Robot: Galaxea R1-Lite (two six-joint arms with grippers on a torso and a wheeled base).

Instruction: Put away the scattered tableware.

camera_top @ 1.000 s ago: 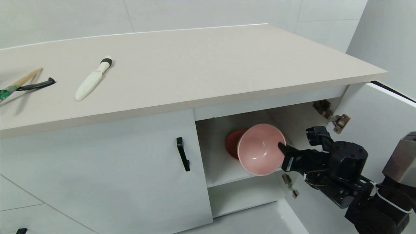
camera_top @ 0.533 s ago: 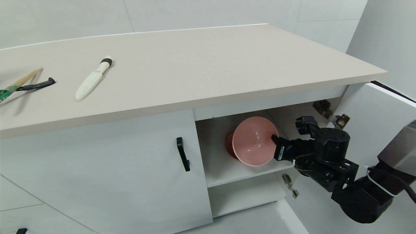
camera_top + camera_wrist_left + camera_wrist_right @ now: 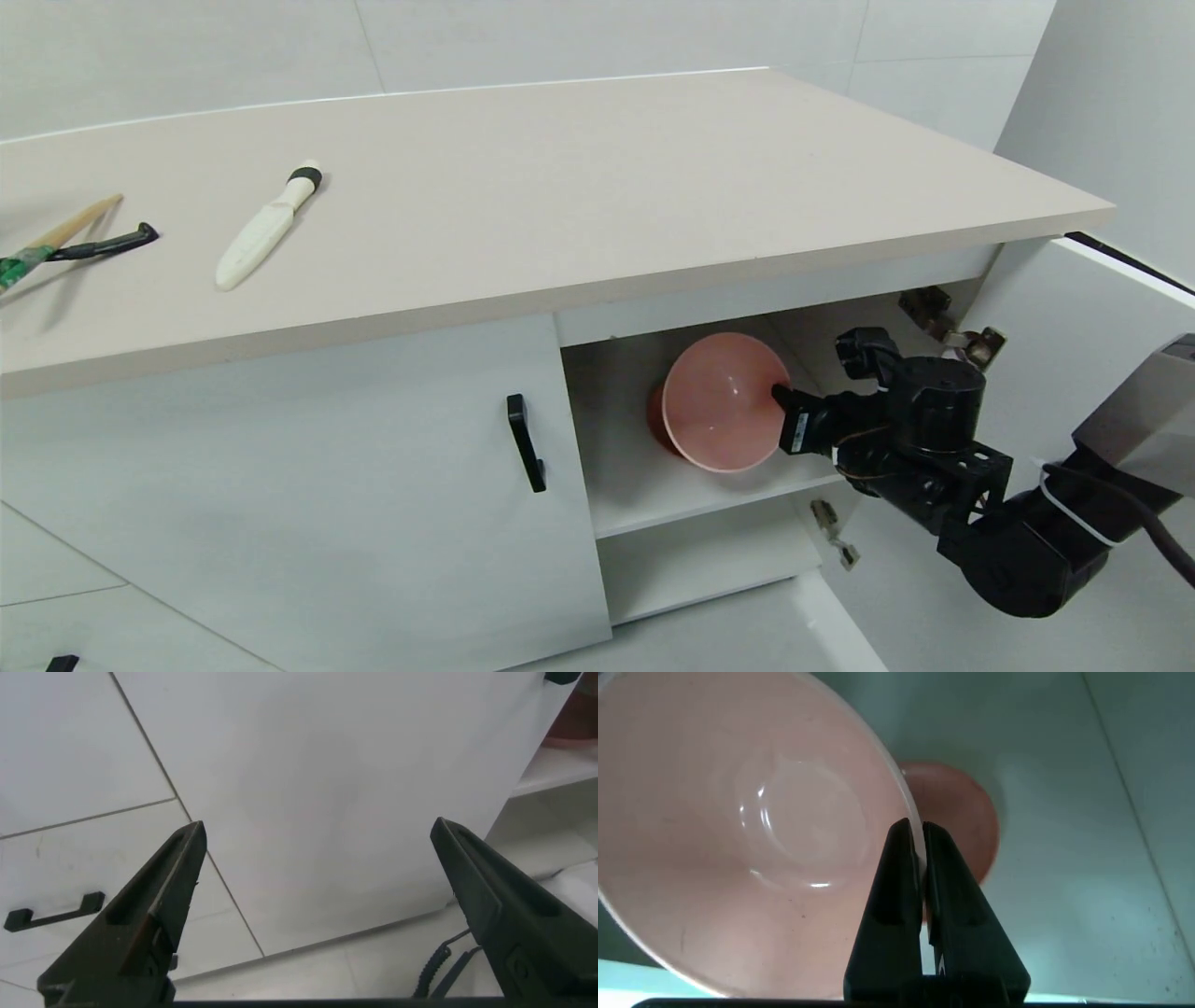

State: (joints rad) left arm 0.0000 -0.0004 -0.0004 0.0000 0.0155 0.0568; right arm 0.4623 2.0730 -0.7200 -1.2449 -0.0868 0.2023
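While our right gripper [image 3: 782, 403] clamps the rim of the pink bowl [image 3: 714, 406] and our left gripper [image 3: 316, 833] gapes empty, we must next lower it onto the cabinet shelf [image 3: 644, 495].

The pink bowl [image 3: 717, 403] looks like smooth, glossy plastic. The counter [image 3: 579, 187] is matt beige, the door [image 3: 299, 504] smooth white, the hinge [image 3: 988, 345] bare metal.

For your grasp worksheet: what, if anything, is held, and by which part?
The right gripper pinches the pink bowl by its rim; left gripper holds nothing.
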